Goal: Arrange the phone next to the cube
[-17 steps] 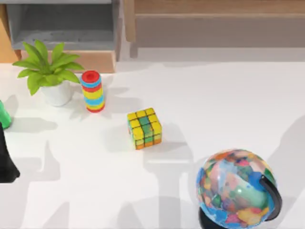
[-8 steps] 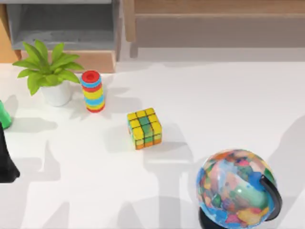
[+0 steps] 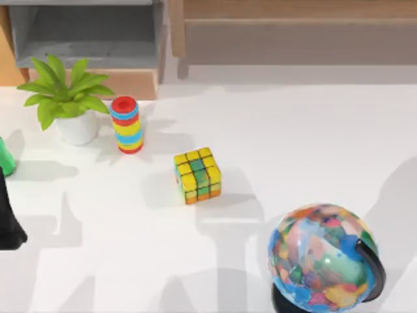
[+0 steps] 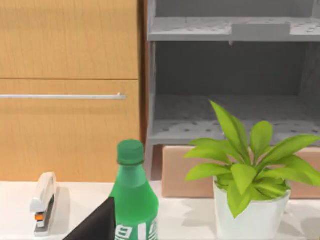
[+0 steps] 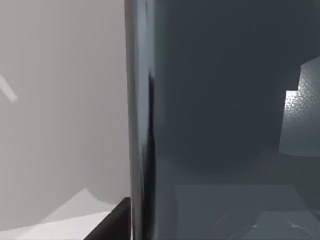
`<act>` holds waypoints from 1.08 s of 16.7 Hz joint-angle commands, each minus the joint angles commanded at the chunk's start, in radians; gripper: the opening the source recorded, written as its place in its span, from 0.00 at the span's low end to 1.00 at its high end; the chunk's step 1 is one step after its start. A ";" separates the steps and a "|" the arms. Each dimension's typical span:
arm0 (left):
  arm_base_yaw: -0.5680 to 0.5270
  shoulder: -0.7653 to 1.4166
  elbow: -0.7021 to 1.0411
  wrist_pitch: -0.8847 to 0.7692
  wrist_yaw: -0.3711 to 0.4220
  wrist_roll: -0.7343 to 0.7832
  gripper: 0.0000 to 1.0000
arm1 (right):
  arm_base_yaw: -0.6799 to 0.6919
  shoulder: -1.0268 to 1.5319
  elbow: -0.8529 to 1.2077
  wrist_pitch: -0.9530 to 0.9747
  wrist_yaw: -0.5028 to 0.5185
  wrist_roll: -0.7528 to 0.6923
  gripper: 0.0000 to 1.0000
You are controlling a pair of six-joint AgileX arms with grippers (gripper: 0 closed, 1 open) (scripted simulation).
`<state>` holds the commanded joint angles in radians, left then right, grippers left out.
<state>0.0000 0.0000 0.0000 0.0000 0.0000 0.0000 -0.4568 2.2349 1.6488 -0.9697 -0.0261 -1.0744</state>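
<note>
The cube (image 3: 197, 175), with yellow, green and orange squares, rests on the white table (image 3: 300, 143) a little left of centre. In the right wrist view the phone (image 5: 220, 125) stands very close as a dark glossy slab seen along its long edge. My right gripper is shut on it, and one black finger (image 5: 114, 224) lies against its edge. My left gripper (image 3: 9, 225) sits parked at the table's left edge, well away from the cube.
A striped stack of coloured rings (image 3: 126, 124) and a potted plant (image 3: 67, 98) stand back left of the cube. A globe (image 3: 324, 257) occupies the front right. A green bottle (image 4: 132, 195) and a stapler (image 4: 42, 200) stand at the far left, before a light wooden drawer cabinet.
</note>
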 joint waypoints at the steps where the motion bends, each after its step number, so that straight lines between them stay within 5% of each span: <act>1: 0.000 0.000 0.000 0.000 0.000 0.000 1.00 | 0.000 -0.006 0.009 -0.016 0.000 0.000 0.00; 10: 0.000 0.000 0.000 0.000 0.000 0.000 1.00 | 0.028 -0.049 0.049 -0.033 0.005 0.045 0.00; 18: 0.000 0.000 0.000 0.000 0.000 0.000 1.00 | 0.287 -0.128 0.087 -0.048 0.031 0.427 0.00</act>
<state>0.0000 0.0000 0.0000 0.0000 0.0000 0.0000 -0.1699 2.1068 1.7358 -1.0180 0.0051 -0.6473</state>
